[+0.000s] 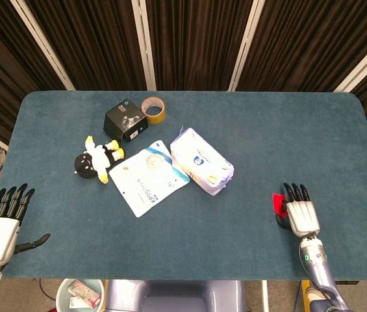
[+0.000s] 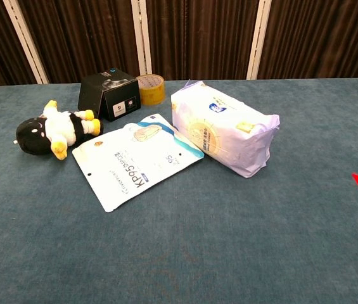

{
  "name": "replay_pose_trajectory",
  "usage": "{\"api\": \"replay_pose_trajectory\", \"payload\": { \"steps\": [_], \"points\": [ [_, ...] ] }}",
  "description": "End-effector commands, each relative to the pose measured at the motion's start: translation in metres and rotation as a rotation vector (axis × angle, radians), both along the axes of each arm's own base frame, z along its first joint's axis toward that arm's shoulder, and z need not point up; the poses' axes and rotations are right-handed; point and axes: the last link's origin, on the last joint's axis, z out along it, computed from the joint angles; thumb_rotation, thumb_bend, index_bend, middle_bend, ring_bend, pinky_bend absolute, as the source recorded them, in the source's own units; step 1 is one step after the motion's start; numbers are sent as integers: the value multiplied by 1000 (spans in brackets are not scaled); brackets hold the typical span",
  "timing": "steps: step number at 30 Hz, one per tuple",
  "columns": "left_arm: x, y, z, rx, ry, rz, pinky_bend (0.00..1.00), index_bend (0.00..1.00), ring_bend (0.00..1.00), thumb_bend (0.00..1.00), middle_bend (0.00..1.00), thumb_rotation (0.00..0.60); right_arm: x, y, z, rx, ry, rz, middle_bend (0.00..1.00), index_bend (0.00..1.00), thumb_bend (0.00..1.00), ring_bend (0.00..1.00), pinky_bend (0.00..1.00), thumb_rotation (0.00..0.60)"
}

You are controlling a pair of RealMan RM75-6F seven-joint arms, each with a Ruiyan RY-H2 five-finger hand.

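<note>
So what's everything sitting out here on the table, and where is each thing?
table: one, blue-green felt top, fills the view
black box: one, black, far left part, touching the tape roll
tape roll: one, tan, just right of the black box
plush toy: one, black, white and yellow, lying nearer than the box
flat pouch: one, white with blue edge, lying flat beside the toy
soft pack: one, pale lilac and white, right of the pouch
red item: one, red, near right edge, against the right hand; whether it is gripped cannot be told
bin: one, below the table's near edge
left hand: fingers spread, holding nothing, at the near left corner
right hand: fingers extended, beside the red item
</note>
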Motion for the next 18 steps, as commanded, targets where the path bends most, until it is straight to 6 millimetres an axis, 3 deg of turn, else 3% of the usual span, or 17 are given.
{"api": "replay_pose_trajectory", "payload": {
  "steps": [1,18],
  "points": [
    [0,0,0,2,1,1,0,0,0,3,0,399,0,-1,0,1,4,0,60,561,352,0,0,600],
    [-1,1,0,-4,6,5,0,0,0,17,0,400,1,-2,-6,13,38,8,72,590,549,0,0,600]
  ]
}}
